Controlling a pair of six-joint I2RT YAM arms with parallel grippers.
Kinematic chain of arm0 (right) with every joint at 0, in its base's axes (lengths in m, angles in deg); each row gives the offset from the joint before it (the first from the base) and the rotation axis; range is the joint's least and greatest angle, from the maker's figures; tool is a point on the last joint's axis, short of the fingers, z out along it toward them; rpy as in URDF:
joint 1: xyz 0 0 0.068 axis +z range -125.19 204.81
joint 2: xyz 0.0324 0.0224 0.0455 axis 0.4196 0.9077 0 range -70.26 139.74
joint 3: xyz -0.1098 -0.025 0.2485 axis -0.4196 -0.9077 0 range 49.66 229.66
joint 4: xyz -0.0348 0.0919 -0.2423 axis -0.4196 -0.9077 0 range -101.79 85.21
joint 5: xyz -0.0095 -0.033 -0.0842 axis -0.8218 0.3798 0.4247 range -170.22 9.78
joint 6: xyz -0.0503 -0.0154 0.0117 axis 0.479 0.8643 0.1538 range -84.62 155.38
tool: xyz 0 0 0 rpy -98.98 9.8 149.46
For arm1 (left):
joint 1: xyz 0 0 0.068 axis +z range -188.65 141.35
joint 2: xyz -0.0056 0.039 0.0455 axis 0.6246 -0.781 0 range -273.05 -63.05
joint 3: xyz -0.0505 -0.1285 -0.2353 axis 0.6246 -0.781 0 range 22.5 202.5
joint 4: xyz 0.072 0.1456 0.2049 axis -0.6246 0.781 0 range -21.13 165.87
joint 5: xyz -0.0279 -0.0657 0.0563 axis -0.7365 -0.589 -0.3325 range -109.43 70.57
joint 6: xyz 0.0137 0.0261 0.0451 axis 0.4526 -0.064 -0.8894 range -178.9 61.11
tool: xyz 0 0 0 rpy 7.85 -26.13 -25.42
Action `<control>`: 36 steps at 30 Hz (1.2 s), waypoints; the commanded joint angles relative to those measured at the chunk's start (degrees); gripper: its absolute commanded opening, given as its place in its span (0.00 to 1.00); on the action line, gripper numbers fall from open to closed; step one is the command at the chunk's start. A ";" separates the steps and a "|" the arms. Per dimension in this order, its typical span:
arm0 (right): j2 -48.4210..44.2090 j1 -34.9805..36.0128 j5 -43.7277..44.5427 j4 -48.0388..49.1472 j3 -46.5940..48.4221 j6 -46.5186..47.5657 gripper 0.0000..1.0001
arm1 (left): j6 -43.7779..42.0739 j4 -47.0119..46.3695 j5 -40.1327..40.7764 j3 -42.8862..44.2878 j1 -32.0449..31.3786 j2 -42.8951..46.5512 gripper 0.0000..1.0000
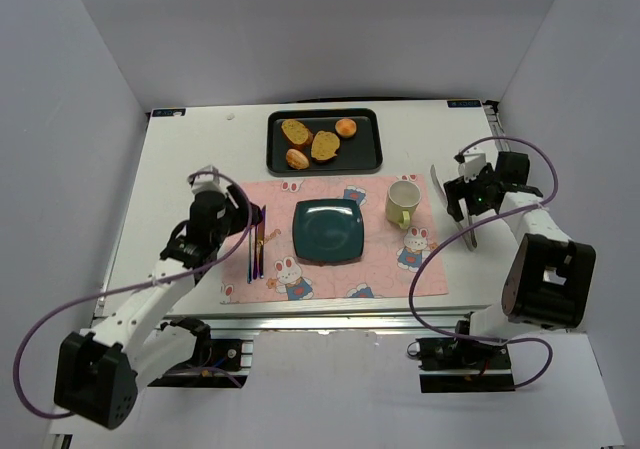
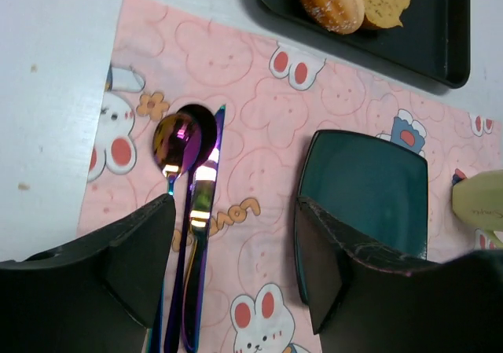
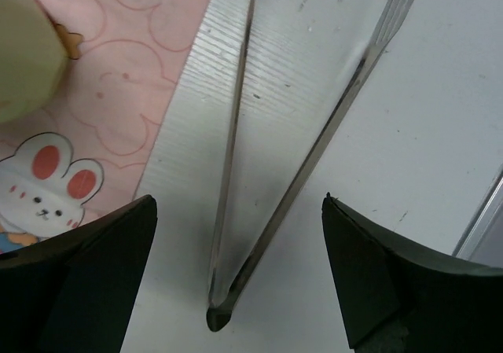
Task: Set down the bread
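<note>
Sitting at top centre, crusty golden bread point(image 1: 325, 145) lies on a flat rectangular black tray point(image 1: 365, 154). Left gripper point(image 2: 236, 211) gapes empty over a shiny spoon point(image 2: 177, 145), right gripper point(image 3: 240, 204) spreads wide above smooth metal tongs point(image 3: 224, 306).

On my overhead feed the pink placemat point(image 1: 385, 254), printed with white rabbits, lies across the middle of the white table point(image 1: 200, 159). At the placemat's left end I see two spoons point(image 2: 178, 142) and a knife point(image 2: 206, 182) with a rainbow sheen. They lie side by side, handles toward the near edge of the placemat, the spoons on the outer side. A pale yellow-green mug point(image 1: 402, 202) stands upright on the placemat's right part, toward its far edge, with its handle turned toward the near side.
</note>
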 commanded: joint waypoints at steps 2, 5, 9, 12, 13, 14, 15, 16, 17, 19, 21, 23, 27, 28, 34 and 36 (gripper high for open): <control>5.17 2.65 10.33 5.60 0.93 -2.11 0.90 | 7.19 -1.30 2.20 -7.43 0.21 8.59 0.73; 9.30 3.36 12.44 6.13 3.04 -3.43 0.89 | 7.20 -0.43 2.29 -8.41 0.21 9.92 0.73; 16.59 3.80 15.87 2.90 8.47 -6.76 0.82 | 5.97 0.27 2.82 -7.09 0.21 8.78 0.73; 16.43 3.80 16.93 1.30 7.01 -8.43 0.78 | 6.31 -0.86 2.47 -7.61 0.21 8.25 0.73; 16.34 3.80 16.58 0.60 6.30 -8.96 0.76 | 6.66 -1.30 2.38 -7.88 0.21 8.33 0.73; 16.95 3.80 16.67 0.59 5.68 -9.93 0.75 | 6.75 -1.83 1.94 -8.05 0.21 7.90 0.73; 17.65 3.80 16.93 0.42 5.59 -10.81 0.74 | 6.67 -1.92 1.85 -7.71 0.21 7.55 0.73; 18.53 3.80 16.67 -0.19 5.85 -11.34 0.71 | 6.41 -1.66 1.77 -7.44 0.21 7.28 0.73; 19.84 3.80 15.71 -1.33 6.55 -11.78 0.63 | 6.23 -1.57 1.94 -7.18 0.21 7.28 0.73; 21.69 3.80 14.30 -3.45 8.04 -12.74 0.52 | 6.32 -1.40 2.12 -7.26 0.21 7.54 0.73; 22.40 3.80 14.29 -4.42 8.67 -12.66 0.52 | 6.58 -1.48 2.12 -7.53 0.21 8.24 0.73; 22.49 3.80 14.65 -4.42 8.67 -12.05 0.52 | 6.58 -1.39 2.20 -7.70 0.21 8.33 0.73; 21.44 3.80 15.18 -3.80 9.01 -10.03 0.27 | 6.67 -1.04 2.29 -7.53 0.21 8.77 0.73; 20.74 3.71 14.65 -3.89 9.54 -9.67 0.15 | 6.58 -0.96 2.29 -7.27 0.21 8.77 0.73; 11.86 3.97 -2.02 -8.53 19.37 -6.51 0.00 | 6.40 -0.69 2.20 -5.69 0.21 8.95 0.73; 10.98 5.19 -9.14 -9.77 26.38 -7.29 0.10 | 6.49 -1.04 2.03 -5.25 0.21 8.69 0.73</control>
